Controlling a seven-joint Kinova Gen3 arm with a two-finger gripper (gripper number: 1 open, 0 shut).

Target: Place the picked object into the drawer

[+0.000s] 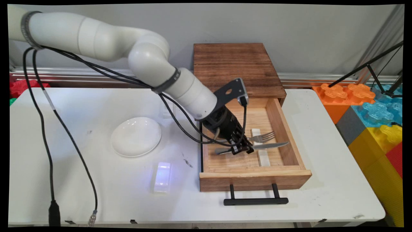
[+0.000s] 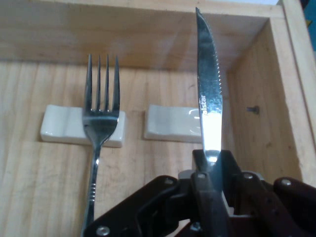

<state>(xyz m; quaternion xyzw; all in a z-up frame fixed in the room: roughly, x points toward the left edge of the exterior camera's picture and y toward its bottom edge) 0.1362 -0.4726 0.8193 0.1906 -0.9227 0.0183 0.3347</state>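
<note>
The black gripper point(image 1: 243, 149) is lowered inside the open wooden drawer point(image 1: 254, 175), and its fingers are closed tightly on the handle of a serrated table knife point(image 1: 270, 145). In the hand view the gripper point(image 2: 211, 163) is seen clamped where the blade meets the handle. The knife point(image 2: 207, 98) is held roughly level, its tip pointed at the drawer's right wall point(image 2: 148, 39). The blade is passed across the end of a white ceramic cutlery rest point(image 2: 173, 123); whether it touches the rest cannot be told.

Just beside the knife, towards the drawer's back, a fork point(image 1: 264, 137) is laid parallel to it. Its neck is propped on a second white rest point(image 2: 81, 127), and it is not touched by the gripper.

The drawer is pulled fully out of a dark wooden cabinet point(image 1: 235, 67), with its black bar handle point(image 1: 256, 201) at the front. Well to the drawer's left, a white plate point(image 1: 136, 136) is set on the white table point(image 1: 96, 199), with nothing seen on it.
</note>
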